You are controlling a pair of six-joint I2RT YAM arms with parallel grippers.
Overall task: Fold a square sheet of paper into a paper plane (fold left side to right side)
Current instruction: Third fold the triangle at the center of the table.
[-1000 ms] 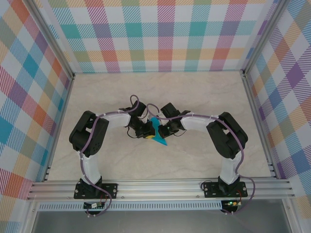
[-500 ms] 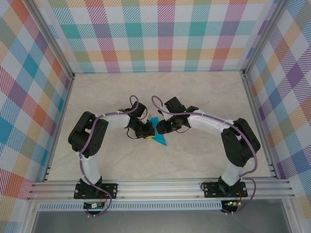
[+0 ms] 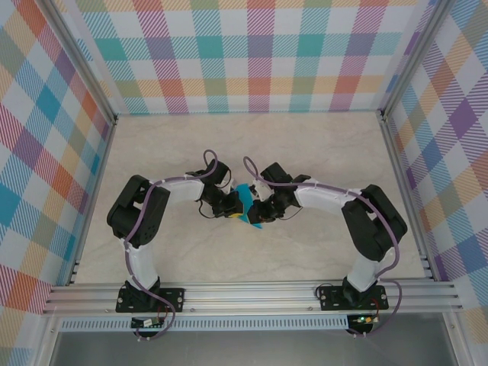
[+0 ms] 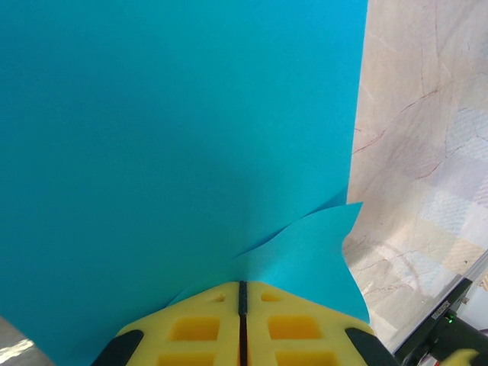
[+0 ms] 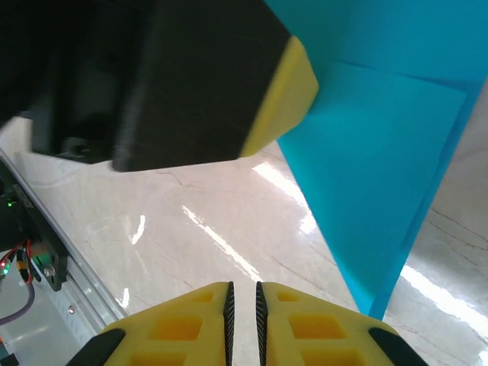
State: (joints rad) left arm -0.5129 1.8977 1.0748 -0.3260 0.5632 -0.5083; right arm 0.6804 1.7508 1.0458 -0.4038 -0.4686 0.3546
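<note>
Two claws at one paper plane

My left claw (image 4: 242,288) is clamped on the thin teal-blue paper plane (image 3: 245,203), pointed and creased, near the middle of the beige marbled tabletop (image 3: 320,152). My right claw (image 5: 242,290) sits just beside the plane at its 4 o'clock. Its yellow pads stand a thin slit apart with nothing between them. The plane's tip points toward 5 o'clock.

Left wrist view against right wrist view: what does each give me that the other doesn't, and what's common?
Left wrist: the left gripper shut on the folded teal paper, with a layer lifting apart beside its fingertips. Right wrist: the right gripper, a slim gap between its jaws, holding nothing, plus the left gripper's black-and-yellow outer side and the paper's pointed tip. Both: the teal paper and the marbled table.
</note>
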